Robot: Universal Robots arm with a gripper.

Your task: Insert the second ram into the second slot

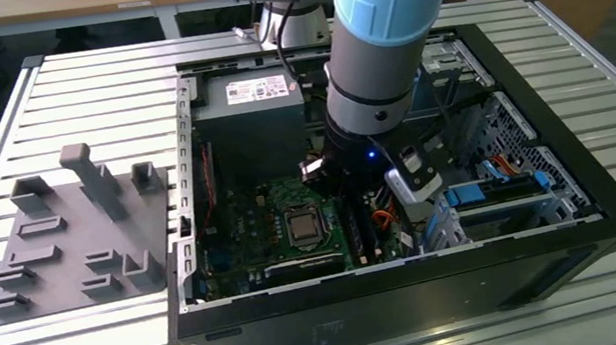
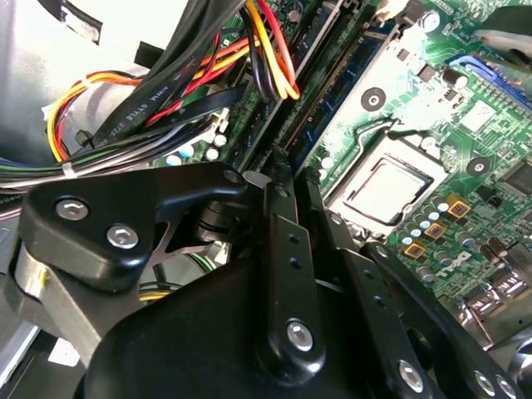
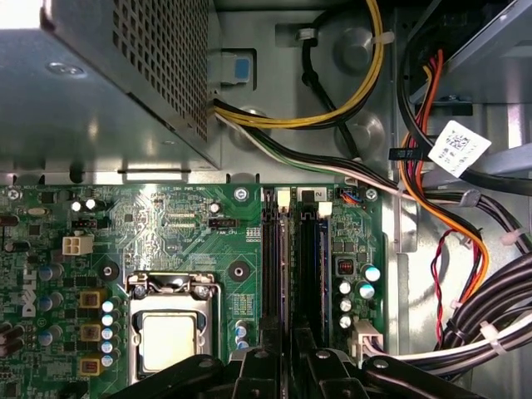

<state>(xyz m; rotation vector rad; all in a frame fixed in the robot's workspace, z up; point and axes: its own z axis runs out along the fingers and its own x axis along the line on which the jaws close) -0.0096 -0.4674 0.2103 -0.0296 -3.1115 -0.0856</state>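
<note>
Two close edges hem you: cables (image 3: pixel 486 312) one side, socket (image 3: pixel 170 332) the other. Your ram (image 3: pixel 320 266) stands in a slot, one end at your tool (image 3: pixel 287 366), whose grip can't be told.

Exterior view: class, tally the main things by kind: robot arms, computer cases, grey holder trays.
Robot arm: 1
Open computer case: 1
Grey holder tray: 1
Total: 3

Robotics lab, slatted aluminium workbench (image 1: pixel 74 86), opened computer case (image 1: pixel 416 287), grey fixture plate (image 1: pixel 62 233)
</note>
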